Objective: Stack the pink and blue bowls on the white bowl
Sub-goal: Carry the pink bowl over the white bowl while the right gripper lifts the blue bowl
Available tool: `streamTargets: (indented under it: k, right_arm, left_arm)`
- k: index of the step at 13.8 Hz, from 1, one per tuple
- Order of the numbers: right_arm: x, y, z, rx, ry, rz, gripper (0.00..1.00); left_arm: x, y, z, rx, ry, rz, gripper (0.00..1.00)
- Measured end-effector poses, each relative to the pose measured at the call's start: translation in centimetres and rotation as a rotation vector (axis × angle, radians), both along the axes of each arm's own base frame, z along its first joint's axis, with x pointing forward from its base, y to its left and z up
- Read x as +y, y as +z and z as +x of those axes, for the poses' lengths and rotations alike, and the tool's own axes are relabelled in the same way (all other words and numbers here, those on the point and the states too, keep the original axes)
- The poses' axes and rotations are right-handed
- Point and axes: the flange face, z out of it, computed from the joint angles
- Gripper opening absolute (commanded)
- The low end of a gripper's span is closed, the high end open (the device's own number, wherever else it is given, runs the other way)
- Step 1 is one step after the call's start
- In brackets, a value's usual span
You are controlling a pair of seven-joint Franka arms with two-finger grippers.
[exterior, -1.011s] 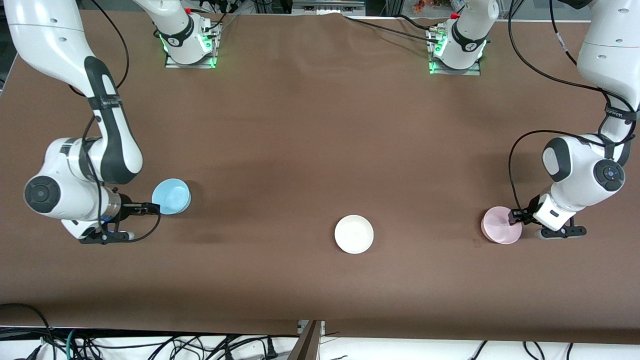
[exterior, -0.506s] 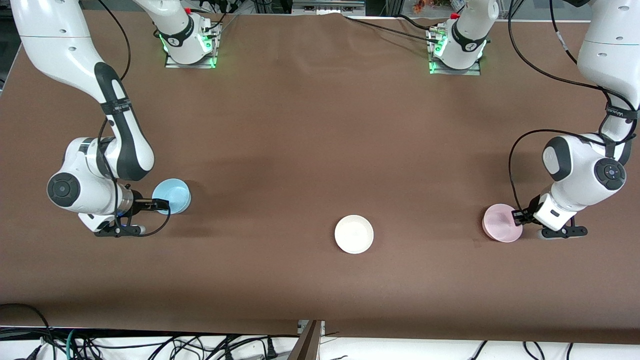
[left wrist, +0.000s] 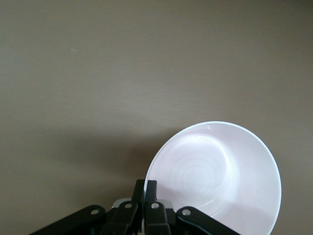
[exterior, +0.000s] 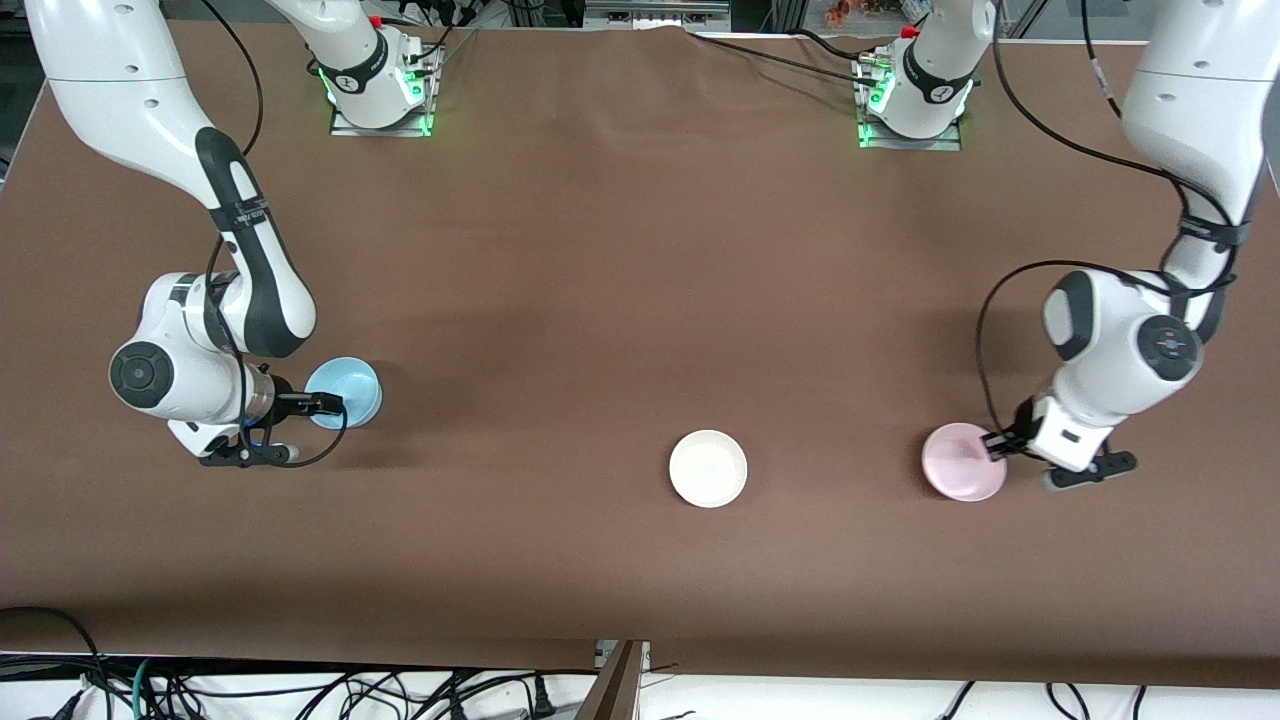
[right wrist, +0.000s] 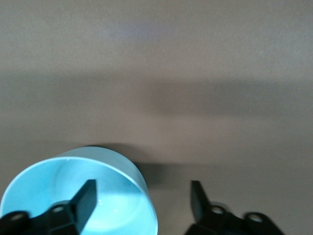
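The pale pink bowl [exterior: 962,461] is toward the left arm's end of the table. My left gripper [exterior: 995,445] is shut on its rim. In the left wrist view both fingers pinch the rim of the pink bowl [left wrist: 215,176] at my left gripper [left wrist: 145,188], and the bowl looks tilted. The light blue bowl [exterior: 348,388] stands toward the right arm's end. My right gripper [exterior: 330,405] is open across its rim. In the right wrist view one finger is inside the blue bowl [right wrist: 117,210] and the other is outside it, around my right gripper [right wrist: 142,198]. The white bowl [exterior: 708,468] sits alone between them.
The brown table [exterior: 620,280] is bare between the bowls. The two arm bases [exterior: 378,95] [exterior: 912,105] stand along the edge farthest from the front camera. Cables hang below the nearest edge.
My left gripper closed on the pink bowl's rim and carried it a short way toward the white bowl. My right gripper moved in until its fingers straddle the blue bowl's rim.
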Motion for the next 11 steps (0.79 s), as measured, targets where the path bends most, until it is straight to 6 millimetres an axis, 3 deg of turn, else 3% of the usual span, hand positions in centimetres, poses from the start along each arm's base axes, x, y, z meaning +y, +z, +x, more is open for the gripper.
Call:
streamTargets:
  k: [1, 4, 6, 11]
  right_arm:
    - [0.0, -0.1, -0.1, 0.003, 0.0, 0.0, 0.0]
    - [0.0, -0.1, -0.1, 0.003, 0.0, 0.0, 0.0]
    - [0.0, 0.3, 0.0, -0.001, 0.001, 0.0, 0.0]
    - [2.6, 4.8, 1.3, 0.025, 0.034, 0.026, 0.0]
  left_arm:
    - [-3.1, 1.1, 0.1, -0.009, 0.036, -0.011, 0.0]
    - [-11.4, 3.9, -0.7, -0.021, 0.165, -0.072, 0.0]
    - [-16.3, 4.5, -1.8, -0.004, 0.236, -0.117, 0.0]
    - [-25.3, 5.8, -3.9, 0.009, 0.364, -0.179, 0.0]
